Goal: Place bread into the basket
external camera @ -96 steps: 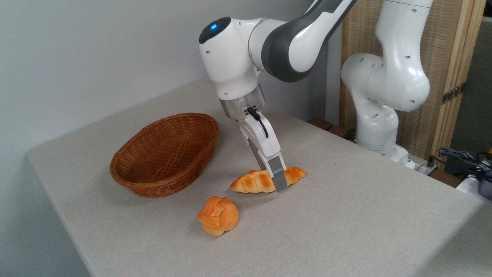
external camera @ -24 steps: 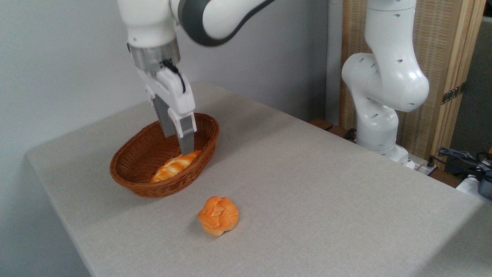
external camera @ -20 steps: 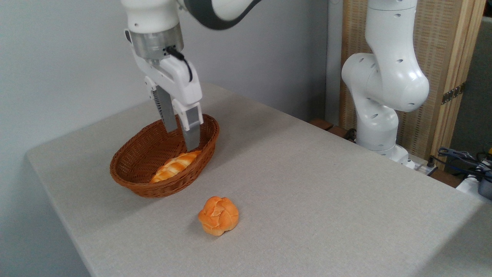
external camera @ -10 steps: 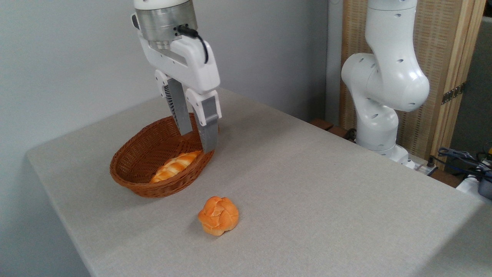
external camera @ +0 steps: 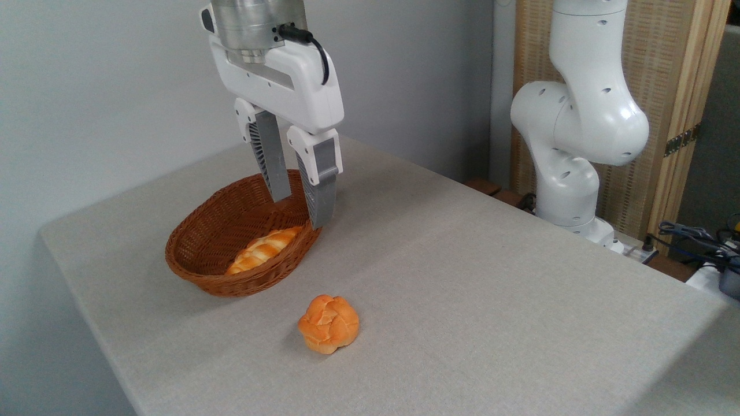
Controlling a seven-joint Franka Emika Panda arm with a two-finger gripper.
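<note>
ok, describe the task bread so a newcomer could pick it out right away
Find the brown wicker basket on the left of the grey table. The bread lies inside it, along the near wall. It is long, pointed and braided, unlike the small round bun sitting out on the table in front.

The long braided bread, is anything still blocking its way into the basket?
Nothing visible. The bread already lies inside the basket. The gripper hangs open above the basket's right end, holding nothing. The round bun sits apart on the table.
</note>
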